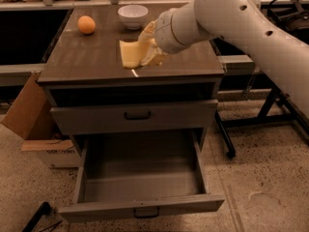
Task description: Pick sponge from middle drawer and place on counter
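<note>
The pale-yellow sponge [129, 53] is held in my gripper [145, 50] over the middle of the counter [91, 57], close above its brown-grey top; I cannot tell whether it touches the surface. My white arm reaches in from the upper right. The middle drawer [140, 178], the lowest grey one, stands pulled open and shows only its bare tray. The drawer above it [135, 116] is closed.
An orange fruit [86, 24] lies at the counter's back left and a white bowl [133, 15] at the back middle. A cardboard box [34, 120] stands left of the cabinet. A dark table's black legs [260, 115] are at the right.
</note>
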You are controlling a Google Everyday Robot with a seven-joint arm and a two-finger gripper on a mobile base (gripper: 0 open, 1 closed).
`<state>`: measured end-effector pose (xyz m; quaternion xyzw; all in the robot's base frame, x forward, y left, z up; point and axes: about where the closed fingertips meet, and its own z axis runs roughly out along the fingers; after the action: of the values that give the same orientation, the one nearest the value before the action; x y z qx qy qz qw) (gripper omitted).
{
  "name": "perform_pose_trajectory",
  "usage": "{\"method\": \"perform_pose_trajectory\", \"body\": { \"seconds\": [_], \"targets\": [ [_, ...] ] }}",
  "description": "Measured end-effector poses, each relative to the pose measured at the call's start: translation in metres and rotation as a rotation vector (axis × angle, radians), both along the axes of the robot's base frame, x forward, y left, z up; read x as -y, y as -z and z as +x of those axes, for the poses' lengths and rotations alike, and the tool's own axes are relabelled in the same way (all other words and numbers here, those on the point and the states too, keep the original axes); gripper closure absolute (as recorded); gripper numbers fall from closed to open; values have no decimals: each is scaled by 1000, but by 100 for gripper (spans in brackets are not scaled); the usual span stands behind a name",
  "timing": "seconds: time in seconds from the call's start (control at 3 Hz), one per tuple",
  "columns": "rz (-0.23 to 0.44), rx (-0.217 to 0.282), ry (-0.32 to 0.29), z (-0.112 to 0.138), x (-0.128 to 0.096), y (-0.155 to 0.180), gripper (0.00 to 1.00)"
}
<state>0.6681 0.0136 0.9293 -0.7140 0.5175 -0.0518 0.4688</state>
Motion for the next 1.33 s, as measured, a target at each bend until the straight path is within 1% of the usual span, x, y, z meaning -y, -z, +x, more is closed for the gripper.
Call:
{"method": "perform_pose_trajectory", "body": {
  "seconds": [0.33, 0.67, 1.0, 1.33],
  "targets": [
    [24, -66, 65, 23, 9, 2, 100],
    [30, -117, 125, 39, 14, 6, 100],
    [39, -157, 188, 49, 26, 14, 100],
    [39, -157, 188, 49, 26, 14, 100]
  ]
}}
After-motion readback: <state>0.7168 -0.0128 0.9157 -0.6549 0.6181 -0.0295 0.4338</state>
